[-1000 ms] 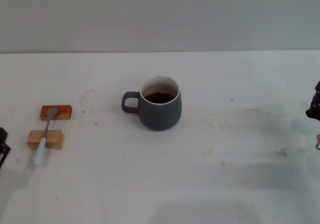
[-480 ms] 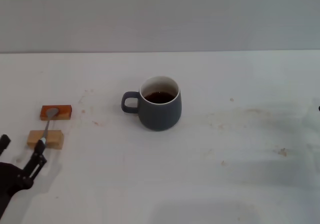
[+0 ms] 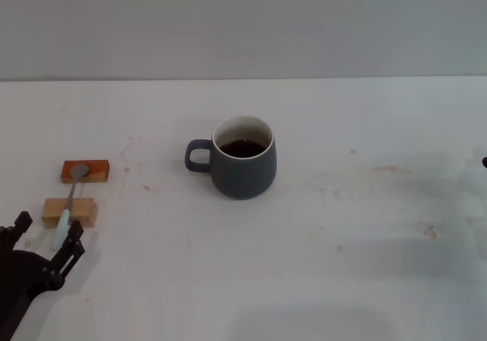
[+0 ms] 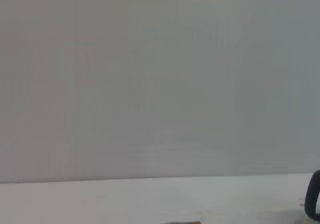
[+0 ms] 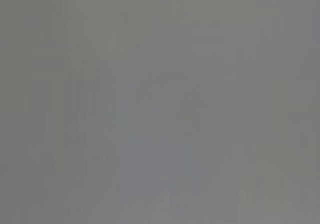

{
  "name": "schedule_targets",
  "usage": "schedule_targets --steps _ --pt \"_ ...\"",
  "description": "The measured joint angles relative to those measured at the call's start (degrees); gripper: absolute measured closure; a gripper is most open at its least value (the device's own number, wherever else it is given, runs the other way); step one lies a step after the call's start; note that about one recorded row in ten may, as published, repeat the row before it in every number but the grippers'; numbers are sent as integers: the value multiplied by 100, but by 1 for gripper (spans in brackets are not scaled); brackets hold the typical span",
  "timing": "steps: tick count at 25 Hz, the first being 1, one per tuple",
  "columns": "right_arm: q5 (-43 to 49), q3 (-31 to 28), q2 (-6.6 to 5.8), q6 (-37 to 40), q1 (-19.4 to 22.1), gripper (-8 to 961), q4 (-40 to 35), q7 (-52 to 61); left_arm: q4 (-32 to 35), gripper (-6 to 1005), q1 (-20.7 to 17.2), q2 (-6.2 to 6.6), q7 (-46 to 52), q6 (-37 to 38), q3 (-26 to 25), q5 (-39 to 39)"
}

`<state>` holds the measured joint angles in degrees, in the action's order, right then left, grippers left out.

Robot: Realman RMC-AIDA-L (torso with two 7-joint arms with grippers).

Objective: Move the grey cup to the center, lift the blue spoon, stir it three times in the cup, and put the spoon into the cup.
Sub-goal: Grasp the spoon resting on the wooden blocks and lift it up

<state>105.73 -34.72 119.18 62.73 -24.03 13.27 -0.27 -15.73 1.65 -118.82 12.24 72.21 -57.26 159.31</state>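
My left gripper (image 3: 47, 234) hangs low with fingers spread, empty, straddling the blue spoon (image 3: 67, 204) handle's tip; half a second ago it sat higher and further left.

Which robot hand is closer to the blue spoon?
Left. The left gripper sits open right at the blue spoon's handle end. The right gripper barely shows at the table's far right edge.

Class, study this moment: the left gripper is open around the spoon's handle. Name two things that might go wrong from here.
1. The blue spoon only rests across an orange block and a tan block; the left gripper closing on its handle might tip it off or shift a block.
2. The grey cup holds dark liquid, so clumsy stirring may splash the table.
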Motion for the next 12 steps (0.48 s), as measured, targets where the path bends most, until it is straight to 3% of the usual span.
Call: schedule_targets --steps 12 --pt "0 0 0 -88 -69 954 -1 0 -1 174 90 0 -8 -390 14 -5"
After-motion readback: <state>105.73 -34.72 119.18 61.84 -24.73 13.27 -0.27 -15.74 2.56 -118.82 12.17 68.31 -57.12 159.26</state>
